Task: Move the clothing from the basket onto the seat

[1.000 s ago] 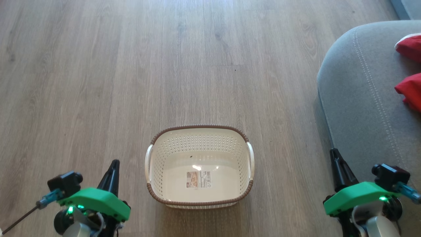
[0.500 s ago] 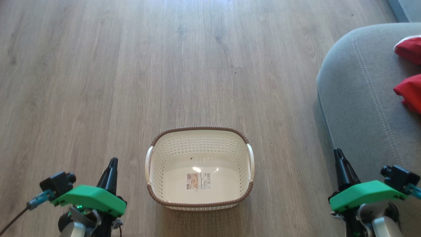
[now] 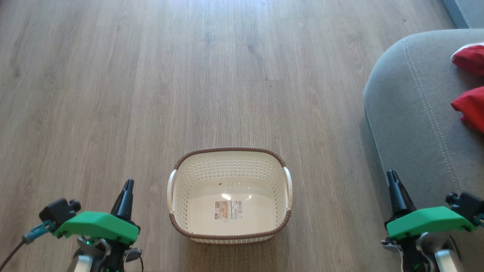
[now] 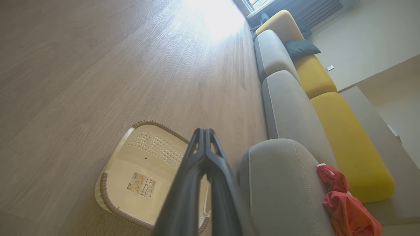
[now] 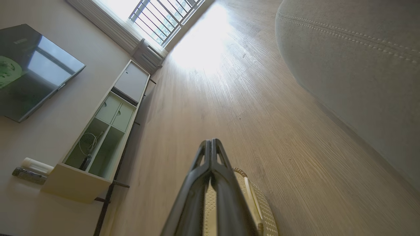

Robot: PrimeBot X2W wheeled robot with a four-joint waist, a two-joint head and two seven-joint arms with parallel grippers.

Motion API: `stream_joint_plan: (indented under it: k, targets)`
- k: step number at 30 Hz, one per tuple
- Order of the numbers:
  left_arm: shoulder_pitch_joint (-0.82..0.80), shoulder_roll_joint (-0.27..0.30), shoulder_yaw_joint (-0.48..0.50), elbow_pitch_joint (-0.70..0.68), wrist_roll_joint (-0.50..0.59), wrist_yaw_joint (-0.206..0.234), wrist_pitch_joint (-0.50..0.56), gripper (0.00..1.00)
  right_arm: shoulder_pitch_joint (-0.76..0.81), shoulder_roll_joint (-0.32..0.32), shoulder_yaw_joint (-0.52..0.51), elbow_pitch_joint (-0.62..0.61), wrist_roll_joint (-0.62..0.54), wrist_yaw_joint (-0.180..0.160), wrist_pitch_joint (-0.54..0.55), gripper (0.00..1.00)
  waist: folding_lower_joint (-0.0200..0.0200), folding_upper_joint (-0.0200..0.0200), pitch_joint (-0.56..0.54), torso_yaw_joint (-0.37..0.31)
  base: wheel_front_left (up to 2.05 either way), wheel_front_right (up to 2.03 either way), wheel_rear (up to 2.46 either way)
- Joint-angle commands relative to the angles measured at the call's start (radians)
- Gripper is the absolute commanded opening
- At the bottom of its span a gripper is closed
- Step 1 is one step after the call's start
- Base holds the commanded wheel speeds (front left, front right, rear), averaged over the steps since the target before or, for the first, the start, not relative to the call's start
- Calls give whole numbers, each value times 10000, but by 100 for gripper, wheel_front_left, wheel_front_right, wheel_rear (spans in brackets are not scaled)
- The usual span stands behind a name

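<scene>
The cream basket (image 3: 229,162) with a brown rim stands on the wood floor, holding nothing but its barcode sticker (image 3: 228,210); the left wrist view shows the basket (image 4: 154,149) too. Red clothing (image 3: 470,109) lies on the grey seat (image 3: 412,113) at the right, with a second red piece (image 3: 469,59) behind it. From the left wrist the clothing (image 4: 344,203) rests on the seat (image 4: 282,183). My left gripper (image 3: 128,183) is shut and holds nothing, left of the basket. My right gripper (image 3: 391,174) is shut, beside the seat's edge. Both point forward.
Open wood floor (image 3: 151,75) stretches ahead of the basket. A long sofa with grey and yellow cushions (image 4: 315,78) runs along the right. A low TV cabinet (image 5: 101,131) and a wall screen (image 5: 29,68) stand across the room.
Both arms have stayed in about the same place at the bottom of the head view, fingers staying shut. The camera has tilted slightly, so the basket sits a little lower in the picture.
</scene>
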Motion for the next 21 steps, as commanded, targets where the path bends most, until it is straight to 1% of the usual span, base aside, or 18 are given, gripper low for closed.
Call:
stream_joint_plan:
  k: [1,21]
  targets:
    - [-323,42,360,-392,-231,-113,40,0,-497,-58,33,-366,311,0,93,0,0,0,-8,1,0,0,0]
    - [-288,-255,1003,-567,-2129,-374,618,0,-588,-60,-118,-403,2848,-1,612,0,0,0,-156,6,0,0,0]
